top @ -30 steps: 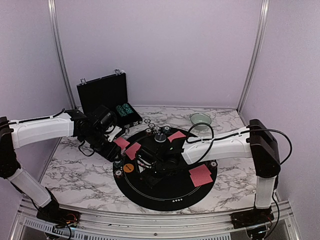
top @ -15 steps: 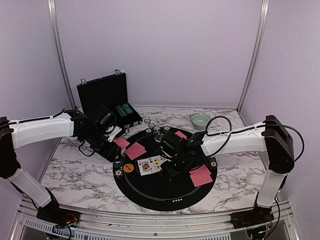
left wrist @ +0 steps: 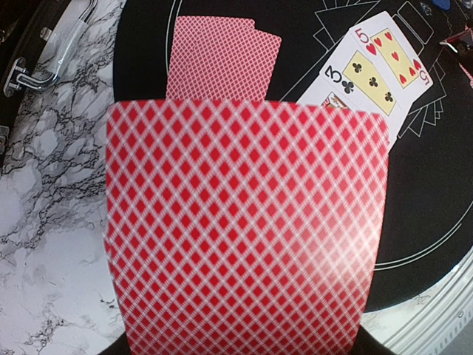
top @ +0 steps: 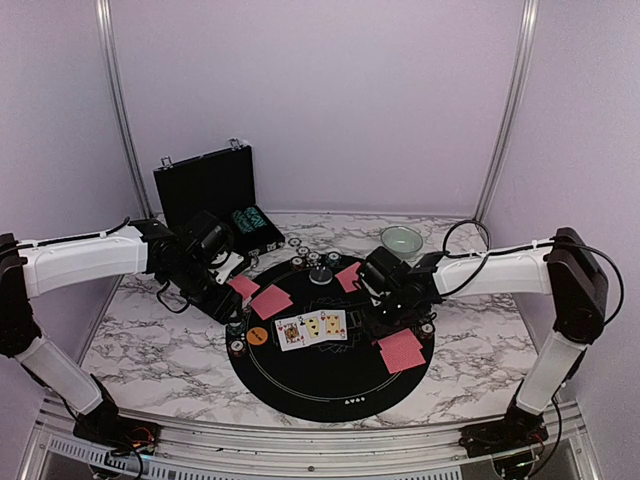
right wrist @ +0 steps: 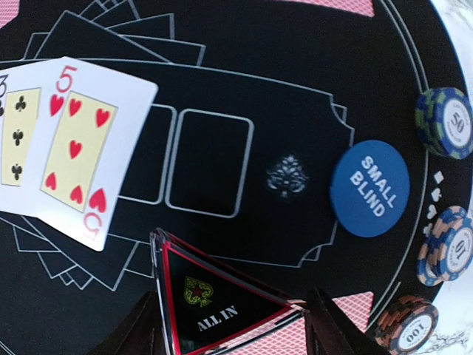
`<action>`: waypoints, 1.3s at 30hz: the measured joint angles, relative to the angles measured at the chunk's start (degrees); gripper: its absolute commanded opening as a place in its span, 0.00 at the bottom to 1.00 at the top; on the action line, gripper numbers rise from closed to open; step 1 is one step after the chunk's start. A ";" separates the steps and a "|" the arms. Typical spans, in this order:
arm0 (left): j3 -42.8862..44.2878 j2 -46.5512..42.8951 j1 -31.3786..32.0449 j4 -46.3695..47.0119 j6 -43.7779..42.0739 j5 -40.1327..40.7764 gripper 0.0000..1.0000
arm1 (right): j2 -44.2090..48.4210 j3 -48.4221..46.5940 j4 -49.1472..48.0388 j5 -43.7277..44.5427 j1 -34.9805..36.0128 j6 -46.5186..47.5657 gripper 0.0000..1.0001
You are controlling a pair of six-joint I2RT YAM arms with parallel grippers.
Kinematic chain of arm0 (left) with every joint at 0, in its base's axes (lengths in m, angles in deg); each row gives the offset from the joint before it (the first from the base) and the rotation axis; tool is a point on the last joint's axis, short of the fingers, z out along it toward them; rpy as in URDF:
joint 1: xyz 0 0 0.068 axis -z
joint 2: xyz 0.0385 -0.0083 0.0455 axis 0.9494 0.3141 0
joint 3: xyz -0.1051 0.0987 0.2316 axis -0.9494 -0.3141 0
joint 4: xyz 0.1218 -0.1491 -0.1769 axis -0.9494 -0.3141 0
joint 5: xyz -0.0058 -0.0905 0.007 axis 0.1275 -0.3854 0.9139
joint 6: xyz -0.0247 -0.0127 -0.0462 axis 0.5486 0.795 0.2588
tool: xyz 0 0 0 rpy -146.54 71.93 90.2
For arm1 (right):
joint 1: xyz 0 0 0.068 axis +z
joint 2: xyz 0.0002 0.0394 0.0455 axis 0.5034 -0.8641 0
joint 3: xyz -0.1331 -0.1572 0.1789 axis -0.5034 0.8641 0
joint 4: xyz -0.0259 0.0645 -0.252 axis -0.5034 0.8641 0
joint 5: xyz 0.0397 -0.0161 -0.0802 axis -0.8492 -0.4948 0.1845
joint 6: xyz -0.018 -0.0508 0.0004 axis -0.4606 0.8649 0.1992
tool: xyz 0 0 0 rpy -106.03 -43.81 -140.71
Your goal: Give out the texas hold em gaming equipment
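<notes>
Overhead, the left gripper [top: 232, 296] is at the left rim of the black round mat [top: 330, 390]. The right gripper [top: 388, 318] hangs over the mat's right part, beside three face-up cards [top: 312, 328] lying in a row. From the left wrist, a red-backed card [left wrist: 244, 229] is clamped in the claw and fills the view. From the right wrist, the fingers [right wrist: 336, 333] hold an ALL IN triangle [right wrist: 211, 303] above the mat. A blue disc [right wrist: 369, 187] and chip stacks [right wrist: 446, 122] lie near its rim.
</notes>
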 measured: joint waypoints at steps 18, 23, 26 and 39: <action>0.00 0.00 0.00 0.00 0.00 -0.02 0.50 | 3.65 5.49 -0.94 0.15 -7.23 2.23 0.58; 0.00 0.00 0.00 0.00 0.00 -0.02 0.50 | 3.65 5.49 -1.07 0.15 -7.39 2.43 0.71; 0.00 0.00 0.00 0.00 0.00 -0.02 0.50 | 3.65 5.49 -1.07 0.15 -7.39 2.40 0.76; 0.00 0.00 0.00 0.00 0.02 -0.68 0.50 | 5.60 4.52 -0.83 -2.34 -7.41 2.32 0.76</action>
